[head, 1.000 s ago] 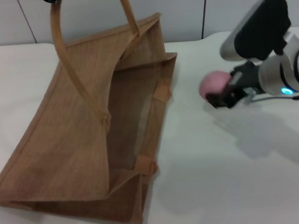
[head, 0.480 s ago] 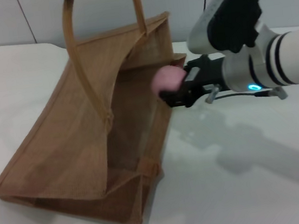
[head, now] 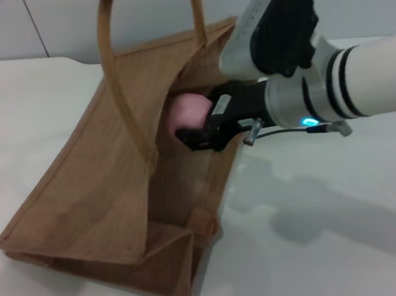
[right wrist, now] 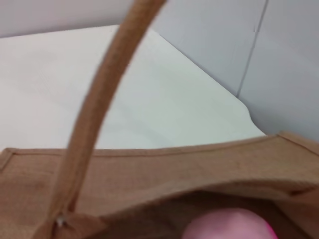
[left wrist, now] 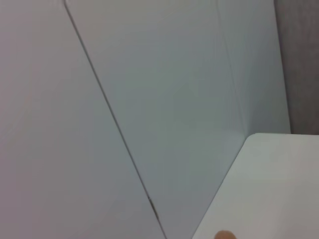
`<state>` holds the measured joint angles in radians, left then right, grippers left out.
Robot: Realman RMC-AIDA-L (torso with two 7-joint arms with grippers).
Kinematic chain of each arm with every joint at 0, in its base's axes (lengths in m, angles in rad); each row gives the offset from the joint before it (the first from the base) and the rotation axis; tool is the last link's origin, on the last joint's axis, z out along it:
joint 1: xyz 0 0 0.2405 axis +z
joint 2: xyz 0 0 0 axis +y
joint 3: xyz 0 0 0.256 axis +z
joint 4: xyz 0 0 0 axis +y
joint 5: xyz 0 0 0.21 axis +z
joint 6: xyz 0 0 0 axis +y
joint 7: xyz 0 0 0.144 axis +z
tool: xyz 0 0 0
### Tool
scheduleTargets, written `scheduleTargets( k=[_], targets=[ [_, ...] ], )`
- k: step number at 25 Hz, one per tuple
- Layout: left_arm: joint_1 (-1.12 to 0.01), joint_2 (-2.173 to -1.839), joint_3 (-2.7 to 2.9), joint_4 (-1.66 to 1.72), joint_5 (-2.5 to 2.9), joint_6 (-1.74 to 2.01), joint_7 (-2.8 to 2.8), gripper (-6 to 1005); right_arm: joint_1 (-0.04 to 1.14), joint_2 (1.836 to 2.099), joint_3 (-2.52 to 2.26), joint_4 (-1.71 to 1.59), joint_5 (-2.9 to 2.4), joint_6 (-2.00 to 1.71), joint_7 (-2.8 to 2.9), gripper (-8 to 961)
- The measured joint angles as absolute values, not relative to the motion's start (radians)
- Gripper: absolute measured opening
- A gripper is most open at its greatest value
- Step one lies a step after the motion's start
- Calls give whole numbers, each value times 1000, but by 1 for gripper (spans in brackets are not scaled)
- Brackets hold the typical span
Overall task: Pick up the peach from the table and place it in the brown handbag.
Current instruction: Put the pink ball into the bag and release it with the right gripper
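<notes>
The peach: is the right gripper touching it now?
Touching. The head view shows the right gripper closed on the peach, inside the handbag's mouth.

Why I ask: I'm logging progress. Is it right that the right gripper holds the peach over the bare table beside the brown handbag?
Not quite. The head view shows the right gripper holding the peach inside the brown handbag's open mouth, not over the table.
</notes>
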<state>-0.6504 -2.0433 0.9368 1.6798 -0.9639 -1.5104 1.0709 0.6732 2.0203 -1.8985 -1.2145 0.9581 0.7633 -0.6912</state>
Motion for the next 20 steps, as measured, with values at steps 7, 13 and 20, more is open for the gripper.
scheduleTargets(
  k=[7,13,20],
  targets=[
    [-669,-2042,974,1693,-992,-1490,1055,118,758,2020,-1943,-1061,1025,702,-743,595],
    [-675,-2042,992,1712,-993,-1489,1046,118,796,2020,-1957,-987,1123,683,-851,594],
    [-671,-2043,992,1714,-991,-1489,1045,118,823,2022,-1947,-956,1141,685,-834,608]
  ],
)
